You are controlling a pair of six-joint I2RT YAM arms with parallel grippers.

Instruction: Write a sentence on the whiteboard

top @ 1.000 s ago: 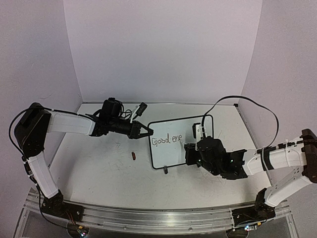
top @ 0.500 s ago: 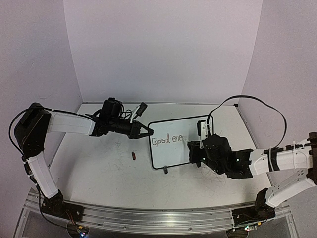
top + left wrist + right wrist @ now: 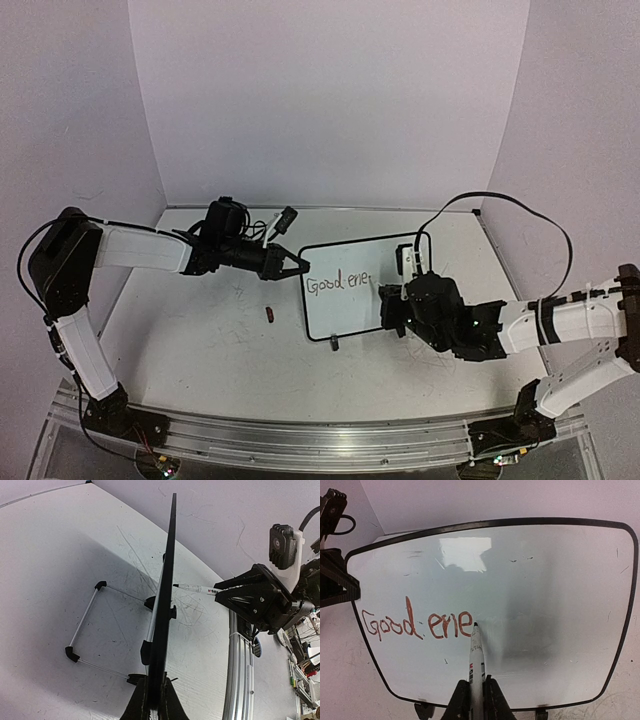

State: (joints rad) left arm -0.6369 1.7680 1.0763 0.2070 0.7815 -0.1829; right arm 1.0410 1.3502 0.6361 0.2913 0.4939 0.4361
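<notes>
Starting nearest, the metal rail (image 3: 320, 437) is running along the front edge of the scuffed white tabletop (image 3: 200, 360), with both arm bases sitting on it. A little further in, a small dark red piece (image 3: 270, 315) is lying alone on the tabletop, left of the board and apart from it.

The right end effector (image 3: 392, 305) is reaching in from the right, low over the tabletop. In its own wrist view, the right end effector (image 3: 476, 690) is clenched on a white marker (image 3: 476, 652). The marker's dark tip is pressing against the whiteboard (image 3: 545, 605) just after the last letter.

The whiteboard (image 3: 350, 310) is standing mid-tabletop on its black-footed wire stand (image 3: 84, 617), right of centre and between the two arms. The sentence (image 3: 417, 625) is sitting on the left half of the board, and so far it is reading "Good ene". The rest of the surface to its right is showing only faint smudges. From above, the sentence (image 3: 338, 284) is showing as a thin line of writing.

Further back, the left end effector (image 3: 293, 264) is coming in from the left. The left end effector (image 3: 155, 700) is clamped on the board's black rim, with the whiteboard (image 3: 167, 580) seen edge-on from that wrist. Behind everything, the pale wall (image 3: 330, 100) is closing off the scene.
</notes>
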